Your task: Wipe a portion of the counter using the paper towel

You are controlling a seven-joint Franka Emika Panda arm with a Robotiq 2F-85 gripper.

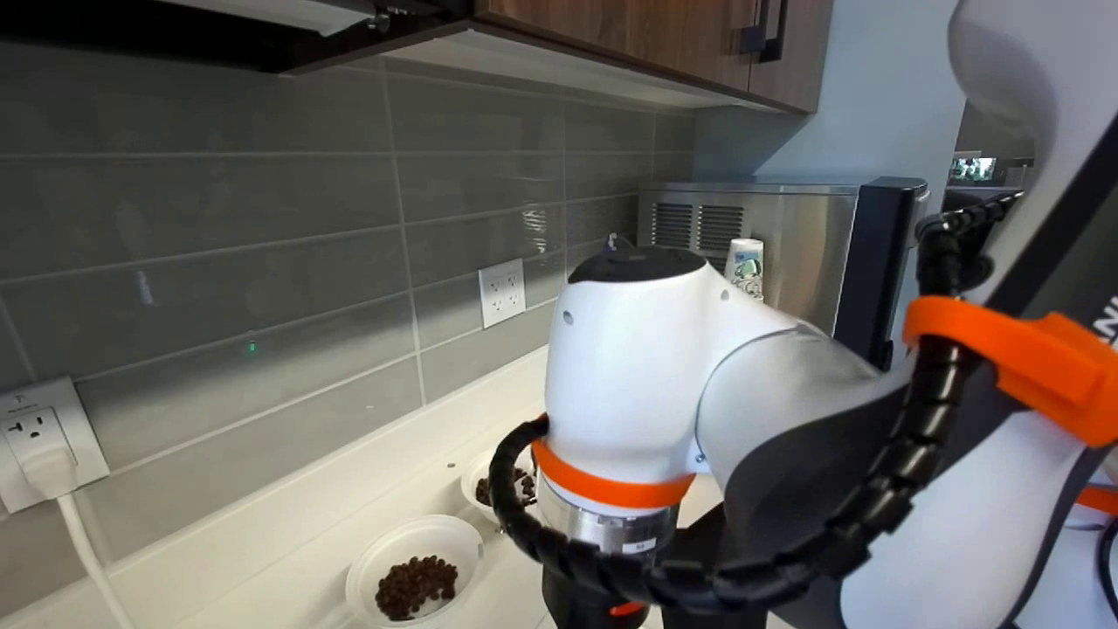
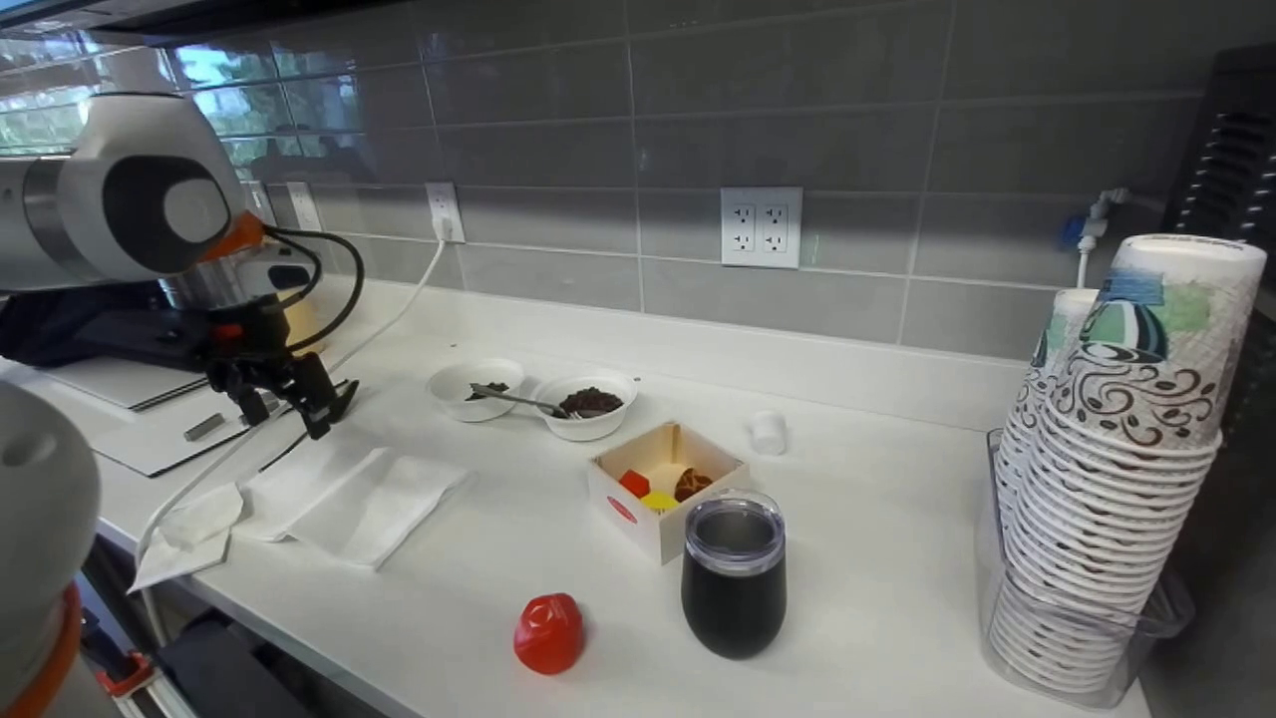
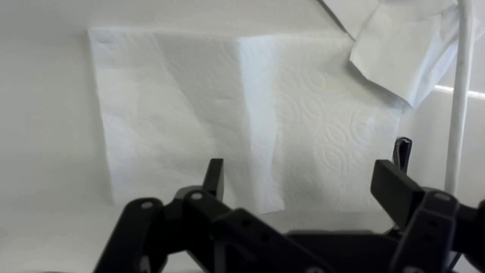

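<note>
The white paper towel (image 2: 374, 504) lies spread with a raised fold on the cream counter (image 2: 857, 598), near its front edge. It fills the middle of the wrist view (image 3: 178, 110). A smaller crumpled white piece (image 2: 199, 529) overlaps one corner of it and also shows in the wrist view (image 3: 394, 57). My gripper (image 3: 297, 170) is open and empty, its fingers apart above the towel's lower edge in the wrist view. In an exterior view the gripper (image 2: 294, 404) hangs above the counter behind the towel. Its fingertips are out of view in an exterior view where the arm (image 1: 629, 376) blocks much of the counter.
A white cable (image 3: 456, 113) runs beside the towel. Two bowls (image 2: 588, 424) with dark bits, one with a spoon (image 2: 513, 399), stand near the wall. A wooden box (image 2: 638, 509), a black tumbler (image 2: 733, 598), a red object (image 2: 548, 633) and stacked cups (image 2: 1097, 499) stand farther right.
</note>
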